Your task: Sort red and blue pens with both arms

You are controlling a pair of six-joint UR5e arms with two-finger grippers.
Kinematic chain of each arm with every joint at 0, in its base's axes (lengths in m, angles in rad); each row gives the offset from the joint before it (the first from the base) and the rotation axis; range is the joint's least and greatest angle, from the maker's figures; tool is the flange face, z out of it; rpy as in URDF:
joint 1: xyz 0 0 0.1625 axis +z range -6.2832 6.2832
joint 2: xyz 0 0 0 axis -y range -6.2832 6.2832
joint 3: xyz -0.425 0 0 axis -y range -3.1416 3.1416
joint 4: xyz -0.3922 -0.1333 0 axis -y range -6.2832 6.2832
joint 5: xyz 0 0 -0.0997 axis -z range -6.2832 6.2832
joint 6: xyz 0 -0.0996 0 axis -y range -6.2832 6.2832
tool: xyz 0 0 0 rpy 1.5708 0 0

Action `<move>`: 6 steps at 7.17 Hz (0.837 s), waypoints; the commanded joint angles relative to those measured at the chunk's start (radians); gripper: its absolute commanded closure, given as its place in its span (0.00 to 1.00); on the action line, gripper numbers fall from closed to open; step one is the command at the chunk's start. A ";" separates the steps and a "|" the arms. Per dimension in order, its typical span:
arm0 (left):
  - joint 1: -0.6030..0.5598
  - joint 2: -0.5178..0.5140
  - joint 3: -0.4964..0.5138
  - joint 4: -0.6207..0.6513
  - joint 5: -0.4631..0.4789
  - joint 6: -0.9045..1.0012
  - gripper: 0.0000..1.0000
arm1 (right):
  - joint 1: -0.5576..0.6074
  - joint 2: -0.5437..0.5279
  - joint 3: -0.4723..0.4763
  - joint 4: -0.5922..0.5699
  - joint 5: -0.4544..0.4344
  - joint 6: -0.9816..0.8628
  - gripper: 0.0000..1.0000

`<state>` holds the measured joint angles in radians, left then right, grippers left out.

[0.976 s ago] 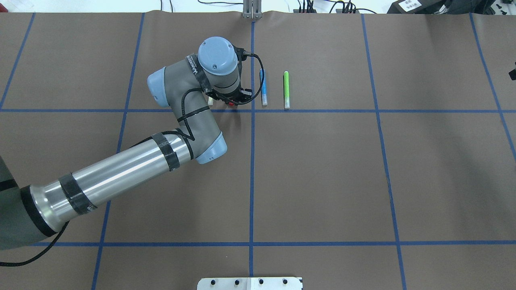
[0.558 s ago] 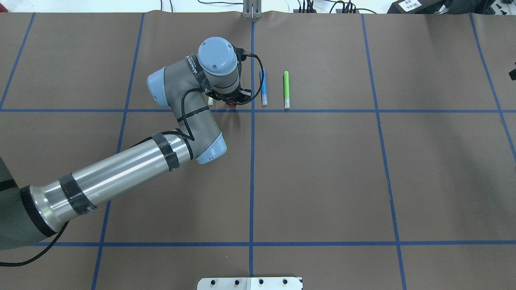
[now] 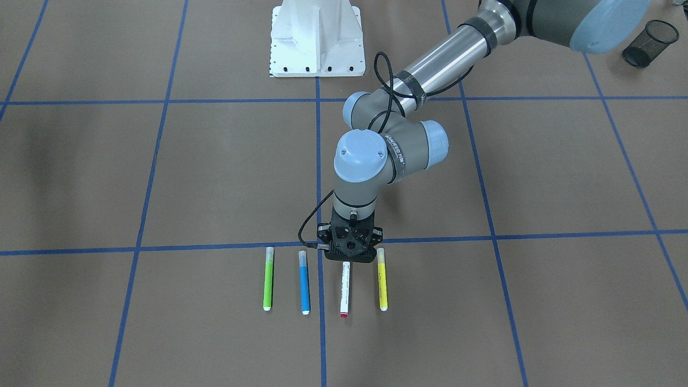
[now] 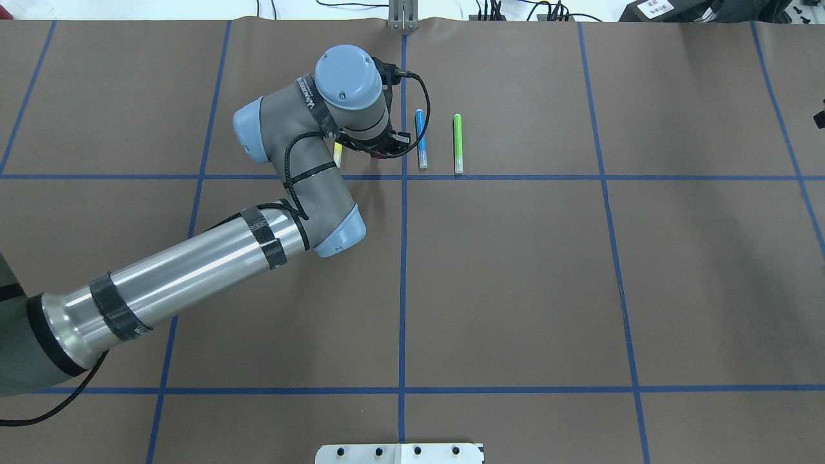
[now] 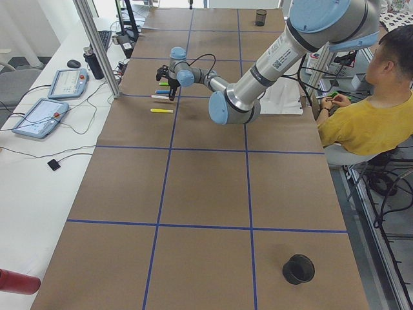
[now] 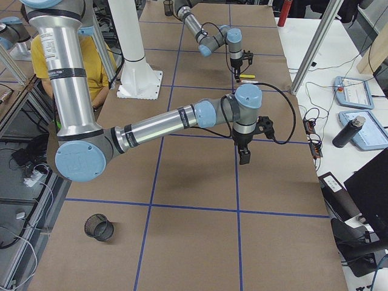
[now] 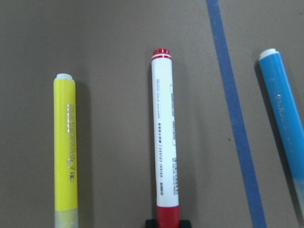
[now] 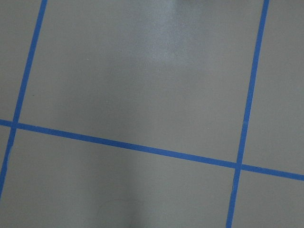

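Note:
The red pen (image 3: 344, 287), white-barrelled with a red cap, lies third in a row of markers, with the blue pen (image 3: 304, 282) to its left. My left gripper (image 3: 348, 261) points down over the red pen's cap end. In the left wrist view, black fingertips (image 7: 168, 222) sit tight around the red cap of the red pen (image 7: 164, 137), so the gripper looks shut on it. The blue pen (image 7: 285, 109) lies beyond the tape line. My right gripper (image 6: 244, 159) hangs over bare table far from the pens. I cannot tell its state.
A green marker (image 3: 267, 282) and a yellow marker (image 3: 382, 279) flank the two pens. A black mesh cup (image 3: 649, 43) stands near the robot's left side and a black cup (image 5: 298, 268) near the table's end. A seated person (image 5: 368, 123) is beside the table.
The left wrist held still between the two earlier frames. It has now shifted away from the robot's base, uncovering more of the yellow marker. The blue and green markers have not moved.

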<state>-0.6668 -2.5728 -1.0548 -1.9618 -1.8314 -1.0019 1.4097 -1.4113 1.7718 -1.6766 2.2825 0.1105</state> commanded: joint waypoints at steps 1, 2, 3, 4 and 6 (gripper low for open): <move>-0.023 0.032 -0.114 0.042 -0.043 0.006 1.00 | 0.000 0.000 0.000 0.000 0.000 0.000 0.00; -0.039 0.078 -0.230 0.143 -0.054 0.067 1.00 | 0.000 0.000 0.000 0.000 0.000 0.000 0.00; -0.060 0.127 -0.372 0.285 -0.054 0.134 1.00 | 0.000 0.000 0.000 0.000 0.000 0.000 0.00; -0.085 0.163 -0.501 0.440 -0.054 0.208 1.00 | 0.000 0.000 0.002 0.000 0.000 0.000 0.00; -0.166 0.267 -0.759 0.736 -0.049 0.415 1.00 | 0.000 -0.002 0.002 0.000 0.000 0.000 0.00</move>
<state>-0.7811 -2.3726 -1.6467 -1.4159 -1.8834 -0.7216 1.4097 -1.4115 1.7730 -1.6767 2.2825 0.1104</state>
